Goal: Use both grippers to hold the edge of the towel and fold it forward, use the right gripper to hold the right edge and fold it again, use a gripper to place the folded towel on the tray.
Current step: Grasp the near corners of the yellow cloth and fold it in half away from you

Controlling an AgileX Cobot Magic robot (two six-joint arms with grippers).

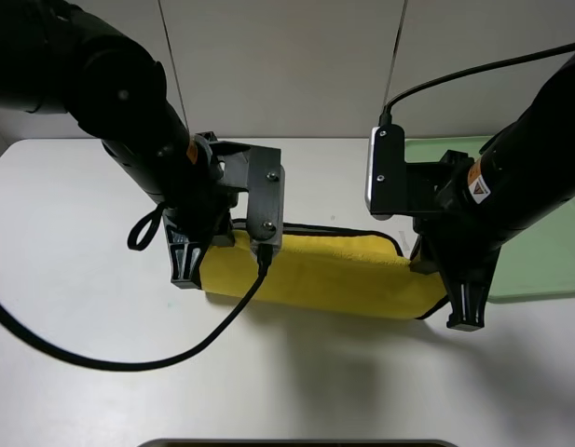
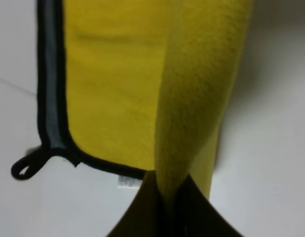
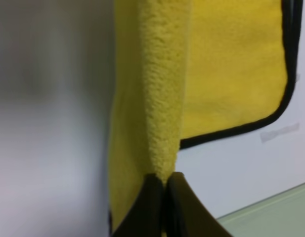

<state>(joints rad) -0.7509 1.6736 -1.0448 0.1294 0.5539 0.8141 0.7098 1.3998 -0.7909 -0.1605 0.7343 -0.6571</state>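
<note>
1. One plush yellow towel [image 1: 324,275] lies across the middle of the white table [image 1: 73,214], between the two arms and near the tray. It shows as a long band, with part of it raised off the surface.
2. Its pile is thick and fuzzy. Thin black piping [image 2: 48,74] follows its rounded corners, and a small black loop [image 2: 26,168] sticks out at one corner.
3. At the loop end, the left gripper [image 2: 169,202] has its jaws nearly closed, pinching a raised ridge of cloth.
4. At the other end, the right gripper [image 3: 164,197] is likewise clamped tight on a yellow ridge.
5. This looks like the first fold forward. It would go best with both arms travelling at the same height and pace and the cloth taut between them, so the piped borders meet squarely. Soft cloth is likely to sag or skew if one side leads.
6. Behind the right arm sits the tray [image 1: 548,251], pale green, smooth and flat.
</note>
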